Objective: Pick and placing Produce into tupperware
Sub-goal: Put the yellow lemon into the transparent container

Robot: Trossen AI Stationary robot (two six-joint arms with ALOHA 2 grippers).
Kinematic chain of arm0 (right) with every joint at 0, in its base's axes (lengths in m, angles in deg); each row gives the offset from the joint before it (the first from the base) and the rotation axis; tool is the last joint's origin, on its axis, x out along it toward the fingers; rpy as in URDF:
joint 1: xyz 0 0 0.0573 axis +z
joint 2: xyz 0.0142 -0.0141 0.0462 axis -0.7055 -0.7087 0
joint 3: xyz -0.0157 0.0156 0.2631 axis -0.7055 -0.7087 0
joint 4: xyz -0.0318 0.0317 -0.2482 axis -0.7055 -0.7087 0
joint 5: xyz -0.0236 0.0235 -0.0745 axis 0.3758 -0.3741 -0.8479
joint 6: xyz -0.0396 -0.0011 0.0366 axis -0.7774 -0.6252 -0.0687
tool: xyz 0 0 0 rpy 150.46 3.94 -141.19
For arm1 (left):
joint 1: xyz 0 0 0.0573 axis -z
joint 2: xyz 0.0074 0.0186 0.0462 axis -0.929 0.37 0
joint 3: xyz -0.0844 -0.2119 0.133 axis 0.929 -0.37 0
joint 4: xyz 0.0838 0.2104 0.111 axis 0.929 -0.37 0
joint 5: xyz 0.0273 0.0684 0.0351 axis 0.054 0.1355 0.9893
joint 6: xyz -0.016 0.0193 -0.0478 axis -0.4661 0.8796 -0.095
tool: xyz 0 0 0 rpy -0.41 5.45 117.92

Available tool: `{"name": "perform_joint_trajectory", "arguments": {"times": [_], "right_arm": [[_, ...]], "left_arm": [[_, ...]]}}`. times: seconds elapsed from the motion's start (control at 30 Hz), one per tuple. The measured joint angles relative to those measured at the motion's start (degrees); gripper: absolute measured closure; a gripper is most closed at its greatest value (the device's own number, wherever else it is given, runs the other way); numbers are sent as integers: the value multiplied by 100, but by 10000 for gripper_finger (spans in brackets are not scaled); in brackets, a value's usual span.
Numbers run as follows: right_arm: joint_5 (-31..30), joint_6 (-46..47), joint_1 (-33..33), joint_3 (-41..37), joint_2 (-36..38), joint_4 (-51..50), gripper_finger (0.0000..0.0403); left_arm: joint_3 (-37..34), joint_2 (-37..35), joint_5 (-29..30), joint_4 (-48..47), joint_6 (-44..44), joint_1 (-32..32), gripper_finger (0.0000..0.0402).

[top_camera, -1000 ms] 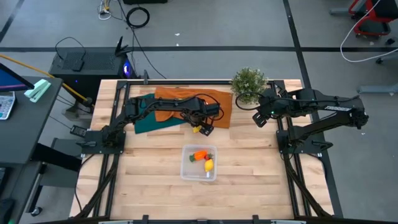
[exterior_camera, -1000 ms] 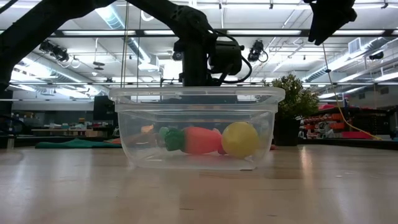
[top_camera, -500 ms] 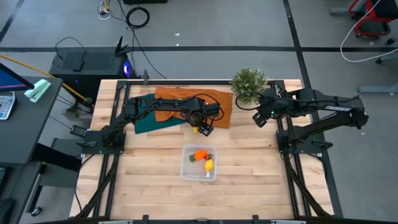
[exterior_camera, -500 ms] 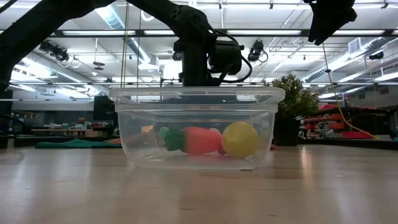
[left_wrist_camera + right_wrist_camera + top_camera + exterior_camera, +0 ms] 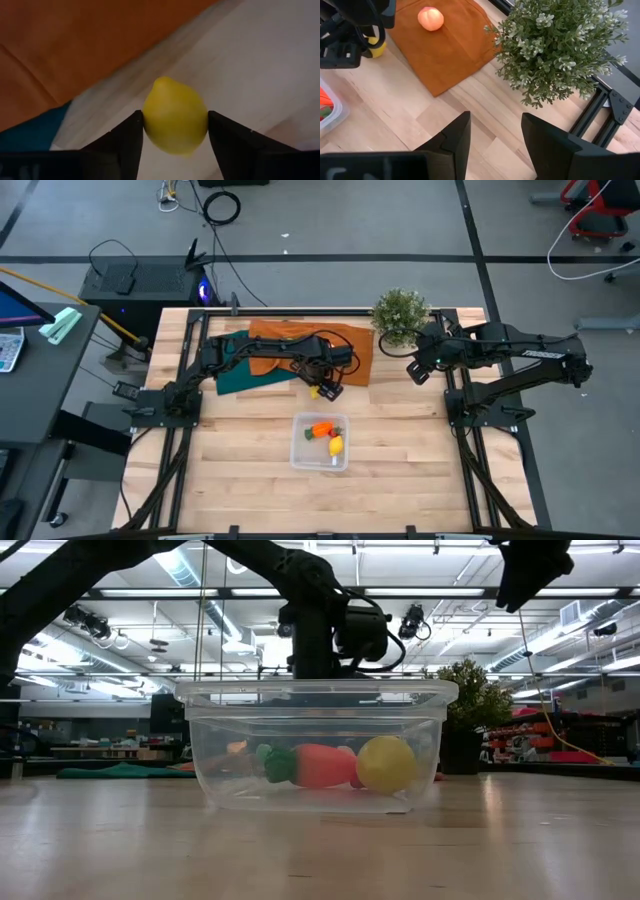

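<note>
My left gripper (image 5: 325,389) is shut on a yellow lemon (image 5: 175,122) by the near edge of the orange cloth (image 5: 330,350), just beyond the far side of the clear tupperware (image 5: 320,442). Inside the tupperware lie an orange carrot (image 5: 318,765) and a second lemon (image 5: 386,764). A pale reddish peach (image 5: 430,18) rests on the orange cloth. My right gripper (image 5: 492,125) hangs open above the table's far right part, beside the potted plant (image 5: 560,45), touching nothing. My left gripper pinches the lemon's middle (image 5: 150,125) between its two fingers (image 5: 127,140), one on each side of the fruit. The fingers come from above, pointing nearly straight down. The lemon's pointed end (image 5: 161,80) faces away from the wrist. Whether it is clear of the table I cannot tell.
A teal cloth (image 5: 235,375) lies under the orange one at the table's far left. The bushy plant (image 5: 400,310) stands at the far edge, close to my right gripper. Bare wood (image 5: 240,470) spreads around the tupperware on the near half.
</note>
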Motion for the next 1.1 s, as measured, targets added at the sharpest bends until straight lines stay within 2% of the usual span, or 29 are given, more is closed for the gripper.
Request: {"name": "perform_joint_trajectory", "arguments": {"times": [0.2,0.4,0.57,0.73,1.1], "right_arm": [[-118,0,-1,0,0,-178,257],[-117,0,-2,0,3,-278,257],[-175,8,0,0,47,-466,257],[-289,76,-2,0,178,-595,257],[-329,322,-4,0,572,-629,257]], "left_arm": [[0,0,-31,-214,241,-42,191],[-2,-43,-304,-270,368,-206,185],[67,-215,-485,-303,567,-289,198],[270,-547,-710,-395,723,-320,187],[877,-1134,-873,-1025,848,196,194]]}}
